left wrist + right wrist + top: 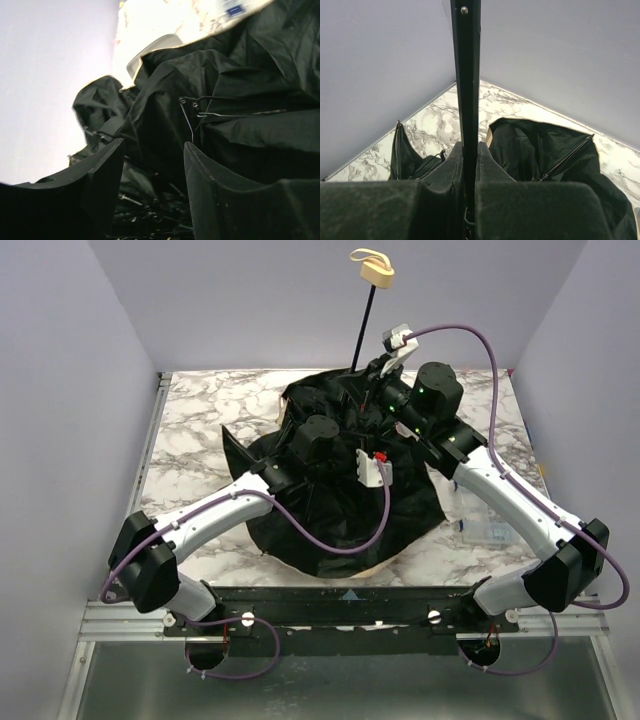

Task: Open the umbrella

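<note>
The umbrella [330,530] lies canopy-down on the marble table, black lining and thin ribs [192,117] facing up, a strip of peach fabric at its near rim. Its slim black shaft [365,325] rises to the beige handle knob [371,270]. My right gripper [470,150] is shut on the shaft [466,75] low down, just above the canopy [545,145]. My left gripper [152,150] reaches into the middle of the canopy, its fingers [102,165] apart, with folded lining and rib joints between and beyond them; nothing is pinched.
Lilac walls close the table [195,430] in on the left, back and right. A clear plastic packet [480,525] lies on the marble under the right arm. The black rail [340,605] with both arm bases runs along the near edge.
</note>
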